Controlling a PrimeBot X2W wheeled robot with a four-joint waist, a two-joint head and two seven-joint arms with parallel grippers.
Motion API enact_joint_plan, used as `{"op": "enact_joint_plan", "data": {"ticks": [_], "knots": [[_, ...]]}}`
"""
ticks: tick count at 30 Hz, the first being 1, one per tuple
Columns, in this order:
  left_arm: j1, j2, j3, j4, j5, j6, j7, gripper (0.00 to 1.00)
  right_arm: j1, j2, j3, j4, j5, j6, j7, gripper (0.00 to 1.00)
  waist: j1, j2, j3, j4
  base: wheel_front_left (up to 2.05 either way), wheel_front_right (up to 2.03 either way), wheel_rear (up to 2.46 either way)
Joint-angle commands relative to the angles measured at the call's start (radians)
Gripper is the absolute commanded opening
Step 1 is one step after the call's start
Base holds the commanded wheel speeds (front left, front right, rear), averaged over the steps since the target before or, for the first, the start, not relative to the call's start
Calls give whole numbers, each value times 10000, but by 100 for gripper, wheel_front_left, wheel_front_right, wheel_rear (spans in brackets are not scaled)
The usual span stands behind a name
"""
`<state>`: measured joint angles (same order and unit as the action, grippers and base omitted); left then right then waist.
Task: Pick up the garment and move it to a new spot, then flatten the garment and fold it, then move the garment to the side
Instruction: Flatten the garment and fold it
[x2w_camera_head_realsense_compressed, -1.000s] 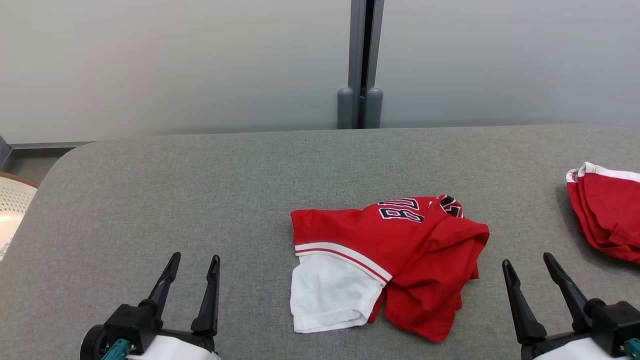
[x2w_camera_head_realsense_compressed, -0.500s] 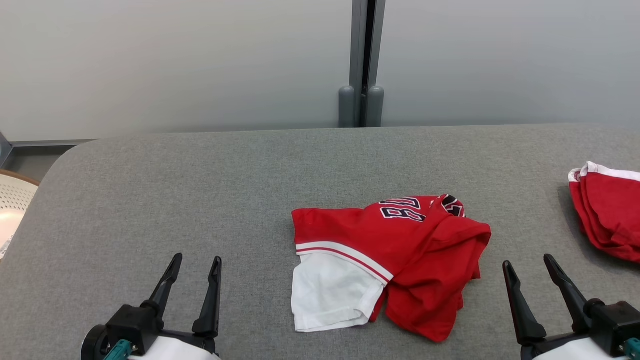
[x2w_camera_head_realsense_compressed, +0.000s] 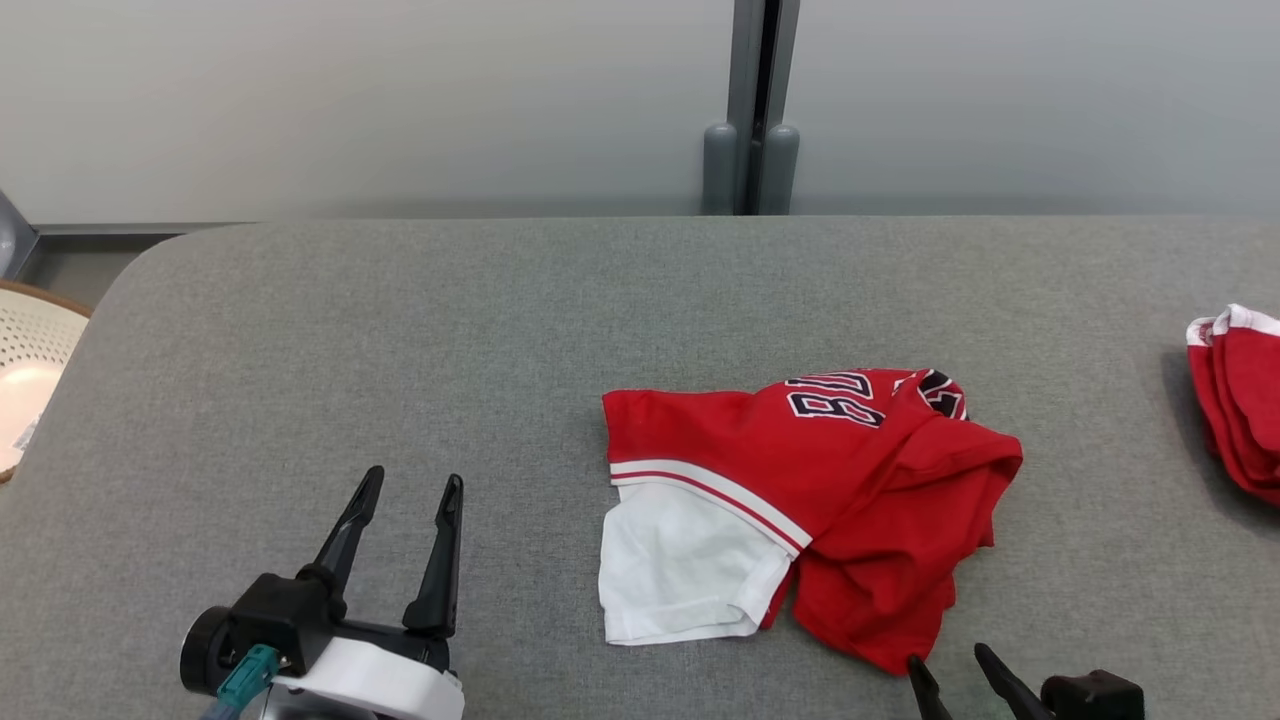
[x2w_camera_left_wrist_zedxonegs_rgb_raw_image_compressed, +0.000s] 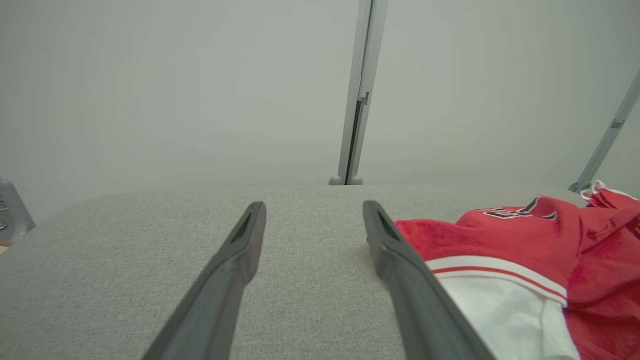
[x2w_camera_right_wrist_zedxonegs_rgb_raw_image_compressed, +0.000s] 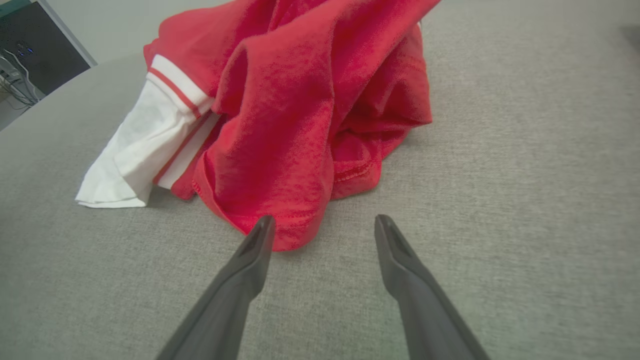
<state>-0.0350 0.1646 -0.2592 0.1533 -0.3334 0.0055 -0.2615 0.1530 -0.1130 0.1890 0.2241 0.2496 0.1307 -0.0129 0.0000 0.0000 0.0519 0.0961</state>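
Since a second ago the right gripper (x2w_camera_head_realsense_compressed: 947, 658) has slid in toward the garment (x2w_camera_head_realsense_compressed: 800, 470), reaching its 5 o'clock hem with jaws apart, likely to pinch that red corner for the lift. Crumpled, the garment lies mid-table (x2w_camera_head_realsense_compressed: 400, 320). At its 8 o'clock the left gripper (x2w_camera_head_realsense_compressed: 415, 476), also spread, waits empty.

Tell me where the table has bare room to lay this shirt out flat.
Widest: the left half of the table, bordered by the crumpled garment, the left gripper and the rounded far-left corner. Also the strip along the far edge. Crowded: the right side, between that garment, the right gripper and the second red garment.
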Motion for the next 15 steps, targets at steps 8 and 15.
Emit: {"op": "enact_joint_plan", "data": {"ticks": [8,15], "knots": [[-519,-80,-42,99,129,-41,-38,100,-1185,111,760,1890,828,1,-379,0,0,0,509,256,0,0,0],[-566,-109,48,100,162,-4,-44,100,-1648,-318,190,1736,730,-1,-1148,0,0,0,532,217,0,0,0]]}}
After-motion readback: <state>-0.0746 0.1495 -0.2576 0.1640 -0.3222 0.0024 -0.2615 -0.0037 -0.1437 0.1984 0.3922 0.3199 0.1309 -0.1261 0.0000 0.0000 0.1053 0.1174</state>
